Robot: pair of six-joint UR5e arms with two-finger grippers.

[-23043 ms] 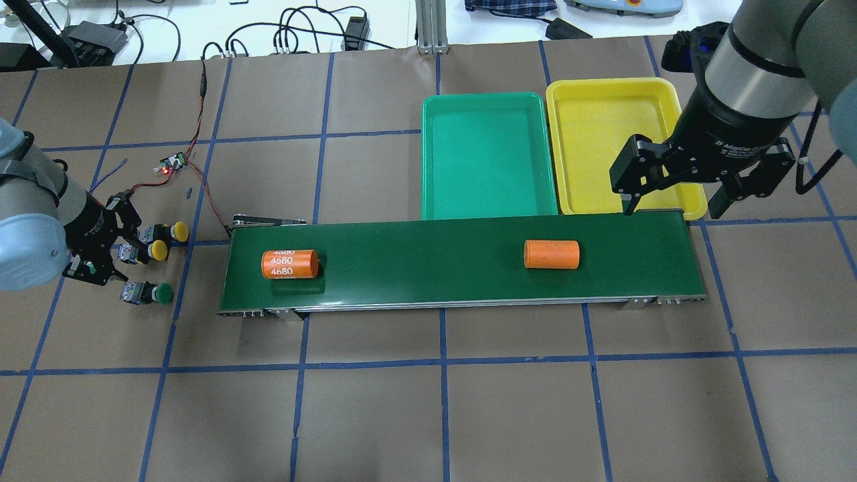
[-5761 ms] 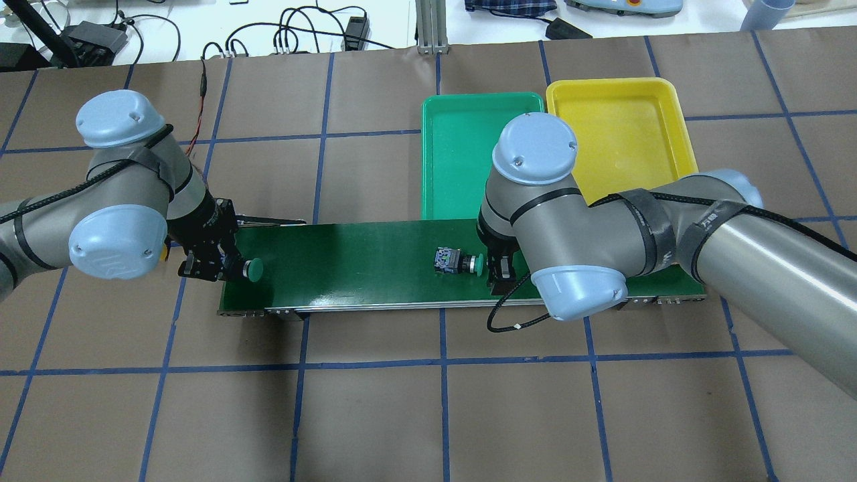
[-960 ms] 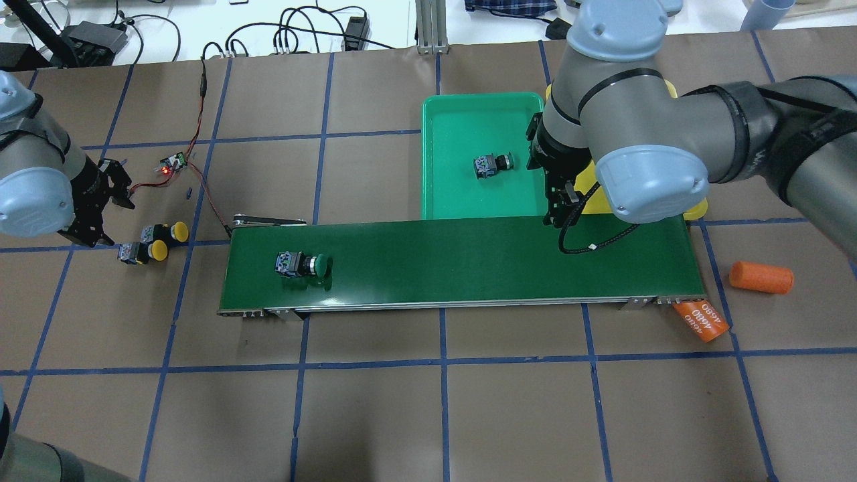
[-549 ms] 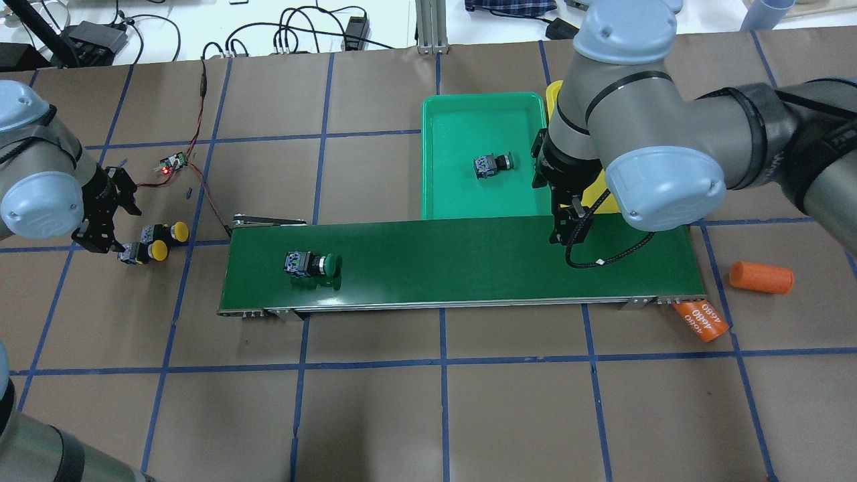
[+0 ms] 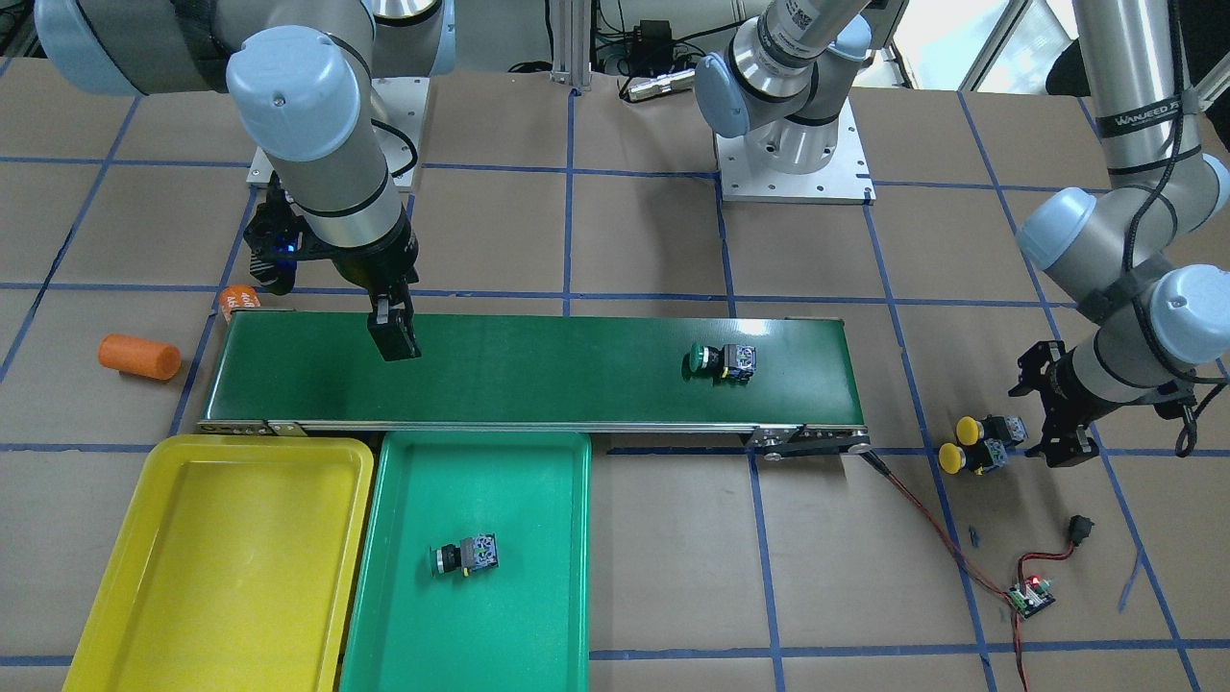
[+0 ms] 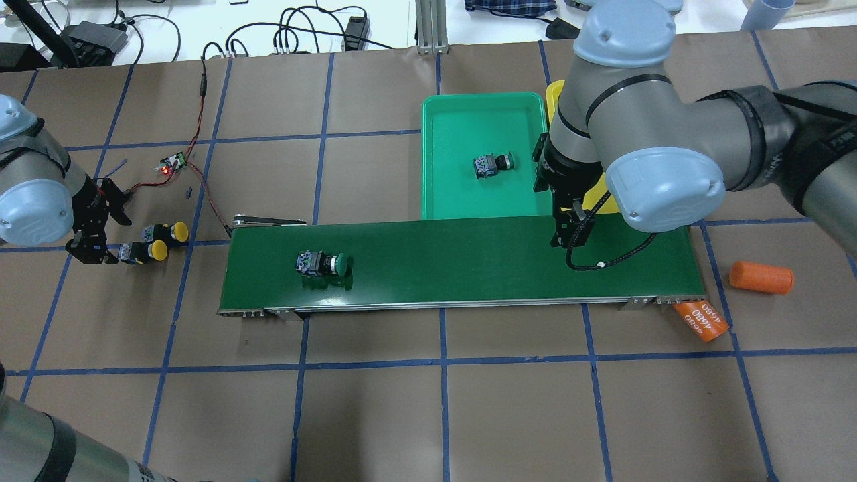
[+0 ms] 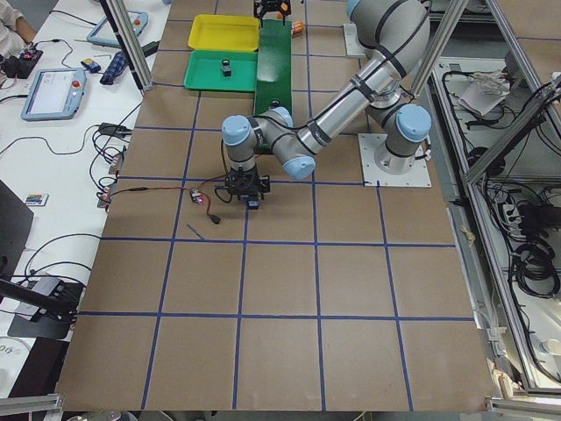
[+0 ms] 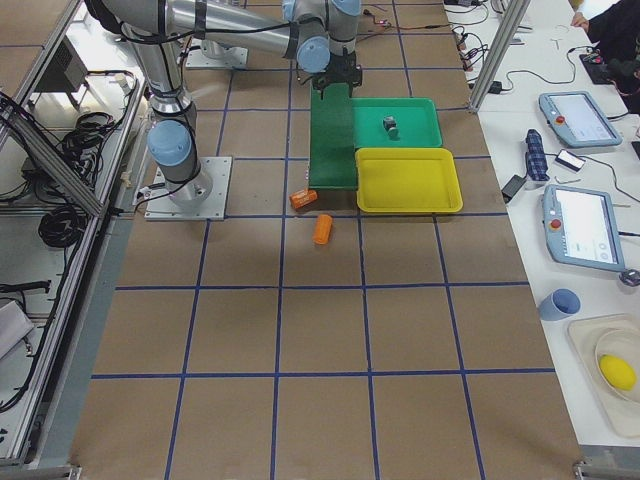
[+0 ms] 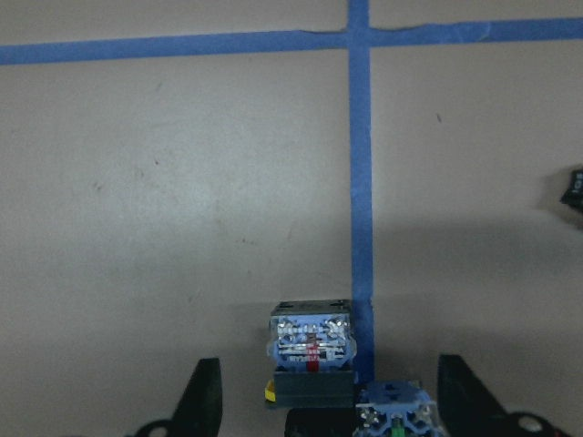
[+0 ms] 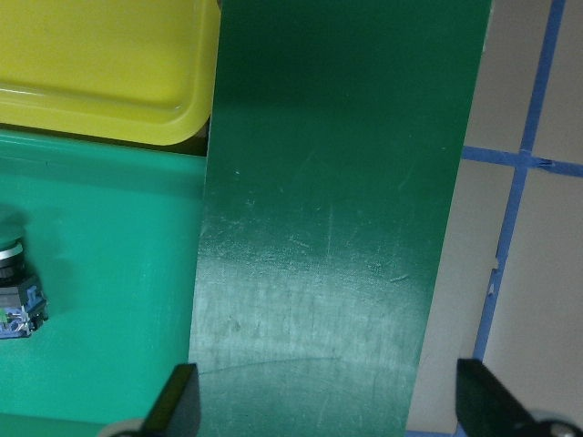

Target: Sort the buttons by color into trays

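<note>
Left hand (image 5: 1055, 413) spread wide, right at the two yellow buttons (image 5: 972, 444), which lie side by side on the desk (image 6: 402, 415) off the belt's (image 6: 469, 261) end. I see red wires (image 6: 201, 181) trailing close by. Right hand (image 5: 392, 338) is wide too, gripping nothing, above the belt near the green tray's (image 6: 462, 114) corner. One green button (image 6: 325, 264) lies on the belt, well apart from that hand. The second green button (image 6: 491, 165) sits in the green tray. Yellow tray (image 5: 192, 538) alongside; two orange cylinders (image 6: 760, 277) past the belt's other end.
</note>
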